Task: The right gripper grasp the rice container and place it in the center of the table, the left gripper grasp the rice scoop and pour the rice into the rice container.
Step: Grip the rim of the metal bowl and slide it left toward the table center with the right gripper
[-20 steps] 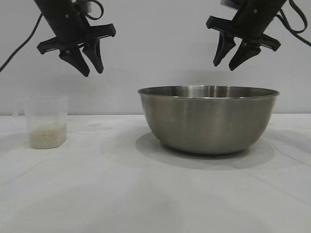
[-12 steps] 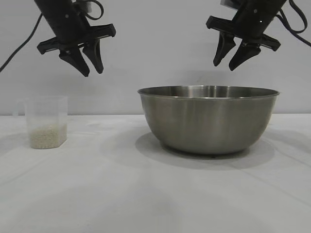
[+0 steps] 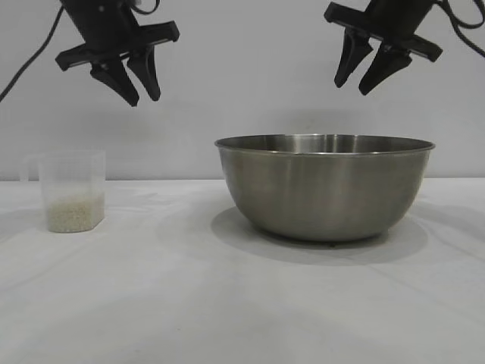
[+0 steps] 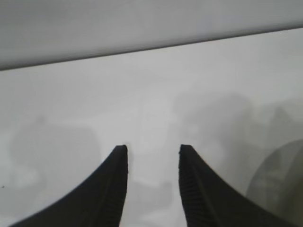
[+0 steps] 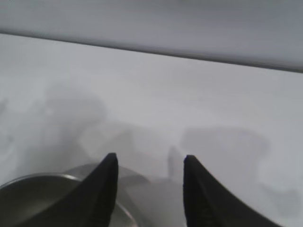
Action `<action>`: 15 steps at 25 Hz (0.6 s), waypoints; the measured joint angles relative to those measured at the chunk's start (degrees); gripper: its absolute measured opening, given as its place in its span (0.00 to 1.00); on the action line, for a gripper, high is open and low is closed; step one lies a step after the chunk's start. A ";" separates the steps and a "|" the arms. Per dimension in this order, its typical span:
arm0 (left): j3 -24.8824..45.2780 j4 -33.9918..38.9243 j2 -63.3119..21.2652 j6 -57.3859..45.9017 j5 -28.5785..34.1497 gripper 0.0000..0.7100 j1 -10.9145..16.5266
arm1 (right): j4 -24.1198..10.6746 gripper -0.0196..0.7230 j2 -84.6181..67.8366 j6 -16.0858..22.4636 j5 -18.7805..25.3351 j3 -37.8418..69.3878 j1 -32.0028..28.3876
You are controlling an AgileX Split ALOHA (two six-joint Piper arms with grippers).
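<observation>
The steel rice container [image 3: 326,186] stands on the white table [image 3: 151,303], right of centre. The clear plastic rice scoop [image 3: 72,189] stands at the left with a layer of rice [image 3: 73,212] in its bottom. My left gripper [image 3: 144,97] hangs open and empty high above the table, up and to the right of the scoop. My right gripper [image 3: 354,87] hangs open and empty above the container's right half. In the right wrist view, the gripper [image 5: 150,161] is open over the container's rim [image 5: 33,179]. In the left wrist view, the gripper [image 4: 153,150] is open over bare table; the scoop is out of that view.
A plain pale wall [image 3: 242,76] stands behind the table. A blurred curved edge [image 4: 279,184] shows at the side of the left wrist view. Nothing else stands on the table.
Both grippers have risen a little. The container and the scoop have not moved.
</observation>
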 joint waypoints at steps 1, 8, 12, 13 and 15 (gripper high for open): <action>0.00 0.27 -0.34 0.00 0.47 0.30 0.00 | -0.55 0.39 -0.67 0.00 1.30 0.00 0.00; 0.00 1.52 -1.33 0.00 4.16 0.30 0.00 | -2.81 0.39 -4.31 0.00 14.16 0.00 -0.33; 0.00 1.65 -2.08 0.00 5.41 0.30 0.00 | -4.26 0.39 -5.09 0.13 18.87 1.07 -0.33; 0.00 1.70 -2.49 0.00 5.53 0.30 0.00 | -4.70 0.39 -5.51 0.23 19.00 2.32 -0.33; 0.00 1.79 -3.19 0.10 5.56 0.30 0.00 | -5.90 0.39 -6.28 0.38 19.03 5.54 -0.33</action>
